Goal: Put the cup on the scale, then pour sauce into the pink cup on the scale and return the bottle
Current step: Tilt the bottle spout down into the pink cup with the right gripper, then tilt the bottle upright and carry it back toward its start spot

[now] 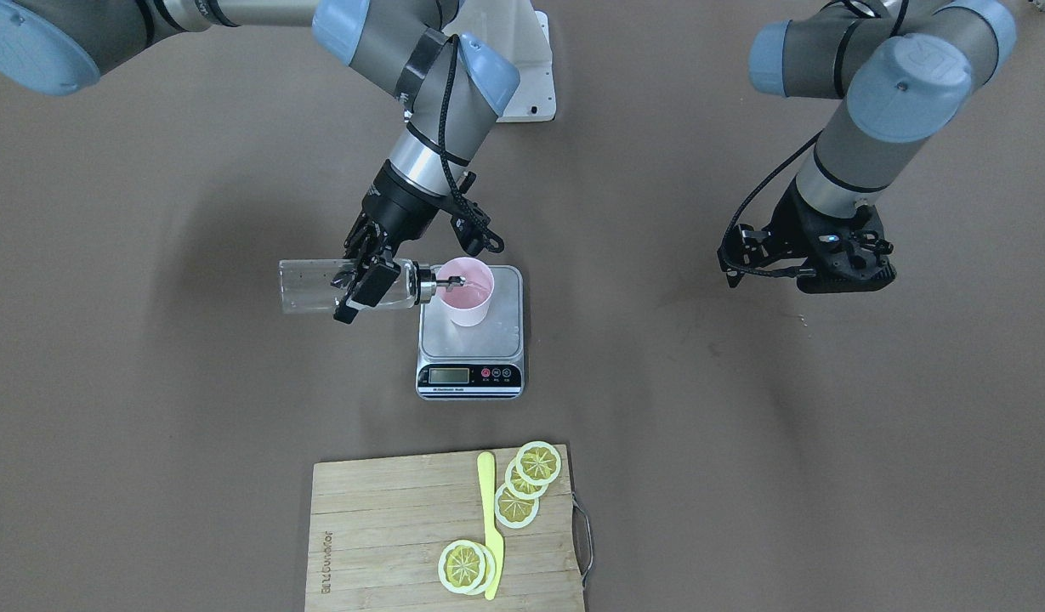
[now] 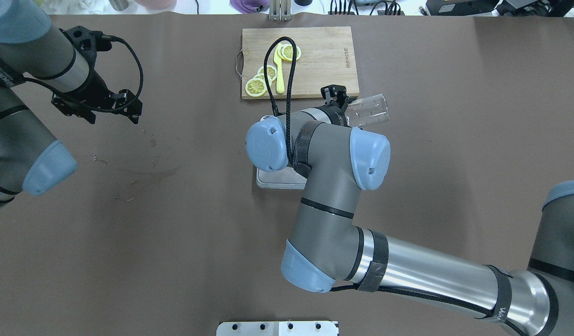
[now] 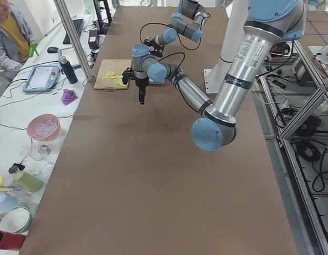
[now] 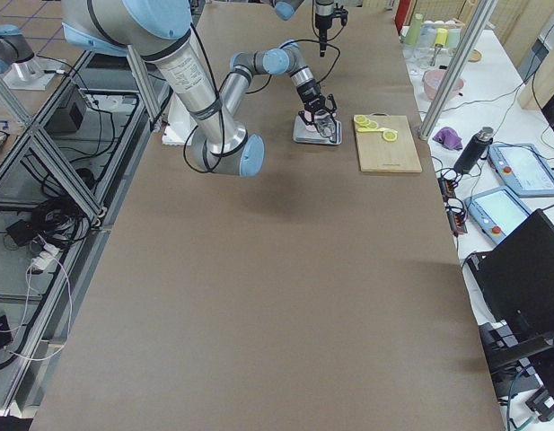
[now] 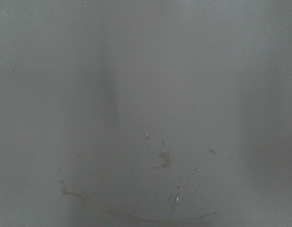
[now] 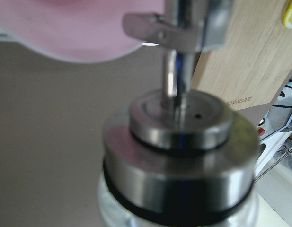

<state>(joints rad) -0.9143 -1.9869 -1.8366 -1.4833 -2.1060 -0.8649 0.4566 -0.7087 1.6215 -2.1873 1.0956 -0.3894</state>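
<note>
1. Your right end effector [image 1: 365,287] is clamped across the middle of the small clear glass cylindrical bottle [image 1: 305,287], one black finger on either side of the glass.
2. The bottle lies level on its side in the air. Its flat base points away from the scale and its shiny chrome cap [image 6: 179,156] faces the cup.
3. The thin metal pour spout [image 6: 176,80] reaches over the rim of the small pale pink plastic tumbler [image 1: 468,295], its tip above the open mouth.
4. The tumbler is plain, tapered and handleless. It stands upright on the flat silver-grey steel kitchen scale [image 1: 498,333], near the middle of the platform.
5. The scale's black front strip, with display and round buttons, faces away from the robot, towards the bamboo cutting board [image 1: 377,527].
6. On that board lie yellow lemon slices [image 1: 539,463] and a yellow plastic knife [image 1: 491,527].
7. Your left end effector [image 1: 832,259] hangs over the brown table [image 1: 148,382], well apart from the scale. Nothing shows in it, and its jaws are wide open.
8. Its wrist camera sees only table with a few wet flecks [image 5: 167,158].
</note>
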